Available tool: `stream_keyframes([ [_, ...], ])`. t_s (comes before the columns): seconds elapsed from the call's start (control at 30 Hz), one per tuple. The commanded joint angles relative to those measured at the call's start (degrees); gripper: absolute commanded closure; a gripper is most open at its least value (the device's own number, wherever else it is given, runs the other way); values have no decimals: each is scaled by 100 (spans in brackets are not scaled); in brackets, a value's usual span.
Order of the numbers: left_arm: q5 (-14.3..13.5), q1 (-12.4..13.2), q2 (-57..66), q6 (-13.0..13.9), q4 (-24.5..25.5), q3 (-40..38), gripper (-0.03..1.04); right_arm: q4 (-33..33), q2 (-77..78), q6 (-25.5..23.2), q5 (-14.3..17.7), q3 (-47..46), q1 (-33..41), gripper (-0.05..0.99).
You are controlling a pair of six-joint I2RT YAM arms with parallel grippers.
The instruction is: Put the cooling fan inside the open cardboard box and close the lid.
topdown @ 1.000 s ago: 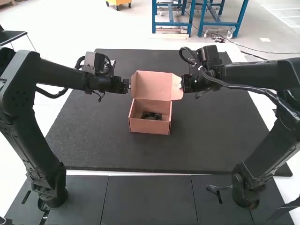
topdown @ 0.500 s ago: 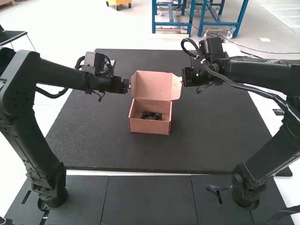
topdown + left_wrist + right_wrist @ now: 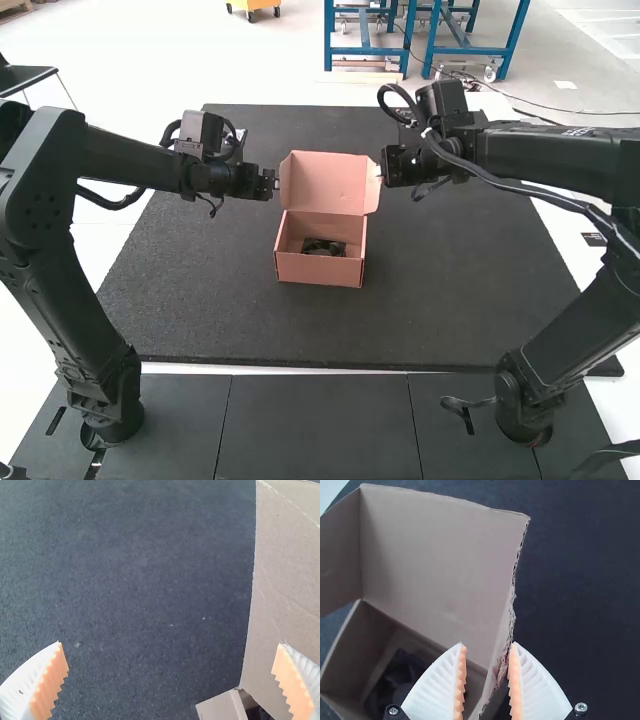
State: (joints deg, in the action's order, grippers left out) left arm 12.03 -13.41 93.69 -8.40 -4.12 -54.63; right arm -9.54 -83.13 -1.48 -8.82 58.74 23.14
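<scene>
The right gripper (image 3: 487, 646) straddles the ragged edge of the upright cardboard lid (image 3: 440, 565). The left gripper (image 3: 168, 649) hangs spread over the grainy black mat (image 3: 125, 580).

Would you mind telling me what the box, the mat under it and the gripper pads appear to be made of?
The box looks like plain brown corrugated cardboard, matte; its lid shows a ragged, fluted cut edge. The mat seems to be black rubber or foam, with a fine speckled grain. The right gripper's orange pads are toothed, probably rubber or soft plastic.
</scene>
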Motion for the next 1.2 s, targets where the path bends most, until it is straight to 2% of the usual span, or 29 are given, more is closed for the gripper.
stream_keyframes([
  [0.0, 36, -39, -228, -21, -10, -188, 5, 49, -63, -28, -15, 41, 59, 71],
  [0.93, 1, -39, -290, -135, -36, -171, 5, -65, -405, 121, -217, 155, 262, 71],
  [1.17, 1, -171, -290, -135, -45, -179, 5, -101, -388, 95, -225, 252, 288, 71],
])
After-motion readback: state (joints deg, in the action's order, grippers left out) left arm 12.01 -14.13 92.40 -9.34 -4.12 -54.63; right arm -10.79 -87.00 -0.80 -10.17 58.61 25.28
